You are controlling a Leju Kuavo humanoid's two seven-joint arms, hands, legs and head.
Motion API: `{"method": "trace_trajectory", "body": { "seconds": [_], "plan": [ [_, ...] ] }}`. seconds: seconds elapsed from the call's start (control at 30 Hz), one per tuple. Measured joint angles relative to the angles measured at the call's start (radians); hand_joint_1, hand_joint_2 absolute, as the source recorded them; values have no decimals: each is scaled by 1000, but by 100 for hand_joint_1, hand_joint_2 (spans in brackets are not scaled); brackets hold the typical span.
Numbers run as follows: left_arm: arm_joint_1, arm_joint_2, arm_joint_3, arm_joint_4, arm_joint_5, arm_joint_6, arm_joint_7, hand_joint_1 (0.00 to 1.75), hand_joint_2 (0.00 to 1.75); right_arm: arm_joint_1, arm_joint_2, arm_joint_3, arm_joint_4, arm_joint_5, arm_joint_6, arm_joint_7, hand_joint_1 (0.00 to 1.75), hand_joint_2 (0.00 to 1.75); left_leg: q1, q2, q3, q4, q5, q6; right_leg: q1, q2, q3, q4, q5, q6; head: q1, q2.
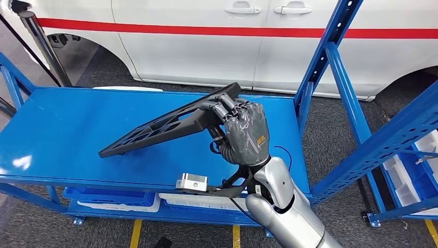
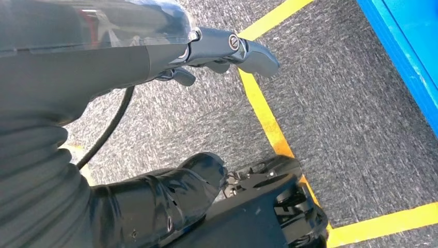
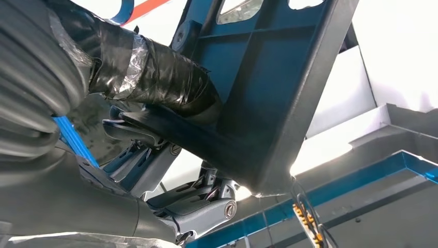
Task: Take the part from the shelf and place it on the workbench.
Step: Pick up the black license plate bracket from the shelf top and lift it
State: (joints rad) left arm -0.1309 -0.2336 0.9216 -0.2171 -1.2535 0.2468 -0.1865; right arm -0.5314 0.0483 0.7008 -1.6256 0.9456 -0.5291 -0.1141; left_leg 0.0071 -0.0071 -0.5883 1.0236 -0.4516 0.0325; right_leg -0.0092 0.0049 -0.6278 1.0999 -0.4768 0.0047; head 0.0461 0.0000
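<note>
the right hand (image 1: 243, 132) has its fingers (image 1: 223, 106) clamped on one end of the part (image 1: 170, 123), a flat black ribbed panel with openings through it. the part is held tilted over the blue worktop (image 1: 67, 129): its far end dips low toward the worktop, seemingly touching or just above it, while the gripped end is raised. i judge that slant suits laying it down low end first, so the panel can settle flat. in the right wrist view the part (image 3: 268, 103) crosses over the thumb (image 3: 155, 77), its rib frame seen from beneath, which suggests a pinch across the panel's edge. the left hand (image 2: 155, 49) hangs beside the worktop's edge over grey floor with yellow tape lines (image 2: 268, 119); its fingers (image 2: 258, 54) are apart and hold nothing. behind the worktop stands a white car (image 1: 206, 41) with a red stripe. no writing or label is readable anywhere.
</note>
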Motion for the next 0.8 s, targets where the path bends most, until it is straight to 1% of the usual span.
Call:
{"method": "trace_trajectory", "body": {
  "seconds": [0.03, 0.07, 0.1, 0.13, 0.17, 0.2, 0.23, 0.3, 0.33, 0.37, 0.4, 0.43, 0.47, 0.5, 0.53, 0.57, 0.6, 0.63, 0.67, 0.7, 0.73, 0.77, 0.8],
  "plan": [
    [0, 0, 0, 0, -1, 0, 0, 0, 175, 0, 0, 0, 0, -1, 0, 0, 175, 175, -2, -1, -4, 4, -1, -4, 1, 0, 14, -33, 8, -4, 0, 0],
    [1, 0, 0, 0, -1, 0, 0, 0, 175, 0, 0, 0, 1, -2, 0, 0, 175, 175, -3, -1, -8, 6, 0, -9, 3, 1, 17, -44, 7, -8, 0, 0],
    [1, 0, 0, 0, -2, 0, 0, 0, 175, 0, 1, 0, 2, -3, 0, 0, 175, 175, -4, -1, -10, 8, 2, -14, 5, 2, 15, -47, 10, -12, -1, 0],
    [1, 0, 0, 0, -2, 0, 0, 0, 175, 0, 1, 0, 2, -4, 0, 0, 175, 175, -3, 0, -12, 8, 1, -18, 3, 2, 14, -48, 14, -17, -1, 0],
    [1, 0, 0, 0, -2, 0, 0, 0, 175, 0, 1, 0, 3, -6, 0, 0, 175, 175, -2, 0, -15, 15, -7, -23, 2, 1, 13, -52, 18, -24, -1, 0],
    [2, 0, 0, 0, -2, 0, 0, 0, 175, -1, 1, 0, 3, -7, 0, 0, 175, 175, -2, 1, -22, 35, -27, -28, 0, 0, 13, -56, 22, -30, -1, 0],
    [2, 0, 0, 0, -2, 0, 1, 0, 175, -1, 2, 0, 4, -8, 0, 0, 175, 175, 0, 1, -37, 75, -59, -33, -2, -2, 11, -59, 26, -36, -1, 0],
    [2, 0, 0, 0, -3, 0, 1, 0, 175, -2, 2, 0, 7, -9, 1, 0, 175, 175, 3, 2, -79, 194, -131, -41, 0, -5, 3, -58, 32, -41, -2, 0],
    [2, 0, 0, 0, -3, 0, 2, 0, 175, -1, 2, 0, 9, -10, 1, 0, 175, 175, 4, 2, -95, 247, -154, -44, 0, -6, -2, -57, 36, -42, -2, 0],
    [2, 0, 0, 0, -4, 0, 3, 0, 175, -1, 3, 0, 11, -10, 0, 0, 175, 175, 4, 2, -97, 269, -159, -45, 1, -7, -7, -55, 39, -41, -2, 0],
    [2, 0, 0, 0, -5, 0, 5, 0, 175, -1, 3, 0, 12, -10, 0, 0, 175, 175, 4, 2, -82, 255, -147, -45, 1, -7, -12, -53, 42, -40, -2, 0],
    [2, 0, 0, 0, -6, 0, 6, 0, 175, -2, 3, 0, 13, -10, 0, 0, 175, 175, 4, 2, -47, 201, -120, -42, 1, -7, -15, -51, 44, -38, -2, 0],
    [1, 0, -1, 0, -6, -1, 7, 0, 175, -3, 4, 0, 13, -10, 0, 0, 175, 175, 4, 2, -3, 128, -94, -38, 0, -6, -18, -49, 47, -35, -2, 0],
    [0, 0, -1, 0, -7, -1, 7, 0, 175, -5, 6, 0, 13, -11, 1, 0, 175, 175, 2, 1, 33, 63, -75, -34, 2, -6, -20, -47, 49, -31, -2, 0],
    [-1, 0, -1, 0, -8, -2, 7, 0, 175, -8, 7, 0, 13, -10, 1, 0, 175, 175, -1, 1, 57, 17, -63, -30, 3, -6, -22, -47, 53, -26, -2, 0],
    [-2, 0, -2, 0, -8, -2, 7, 0, 175, -10, 8, 0, 13, -10, 1, -1, 175, 175, -3, 0, 64, -2, -60, -26, 3, -6, -23, -47, 57, -19, -1, 0],
    [-1, 1, -2, 0, -9, -2, 7, 0, 175, -11, 9, 0, 14, -11, 1, -1, 175, 175, -6, 0, 62, -3, -56, -23, 4, -6, -24, -49, 62, -13, -1, 0],
    [0, 0, -2, 0, -9, -3, 7, 0, 175, -12, 9, 0, 14, -11, 1, -2, 175, 175, -5, 0, 60, -6, -50, -17, 4, -5, -24, -51, 67, -6, -1, 0],
    [0, 0, -2, 0, -9, -3, 7, 0, 175, -12, 9, 0, 14, -11, 1, -2, 175, 175, -3, 2, 58, -10, -41, -11, 3, -5, -27, -48, 62, 0, -1, 0],
    [0, 0, -3, 0, -9, -3, 7, 0, 175, -13, 9, 0, 14, -12, 2, -2, 175, 175, -1, 3, 55, -14, -32, -3, 3, -4, -34, -34, 45, 4, -1, 0],
    [-1, 0, -3, 0, -9, -3, 7, 0, 175, -14, 9, 0, 14, -12, 2, -2, 175, 175, 1, 5, 50, -18, -23, 5, 3, -4, -47, -2, 14, 9, 0, 0],
    [-2, 0, -3, 0, -9, -3, 7, 0, 175, -14, 9, 0, 14, -12, 2, -2, 175, 175, 2, 7, 42, -18, -16, 10, 1, -4, -66, 53, -29, 12, 0, 0],
    [-2, 0, -4, 0, -9, -3, 7, 0, 175, -14, 9, 0, 15, -12, 2, -3, 175, 175, 1, 8, 33, -16, -10, 13, 0, -4, -89, 119, -71, 15, 0, 0]
  ]
}}
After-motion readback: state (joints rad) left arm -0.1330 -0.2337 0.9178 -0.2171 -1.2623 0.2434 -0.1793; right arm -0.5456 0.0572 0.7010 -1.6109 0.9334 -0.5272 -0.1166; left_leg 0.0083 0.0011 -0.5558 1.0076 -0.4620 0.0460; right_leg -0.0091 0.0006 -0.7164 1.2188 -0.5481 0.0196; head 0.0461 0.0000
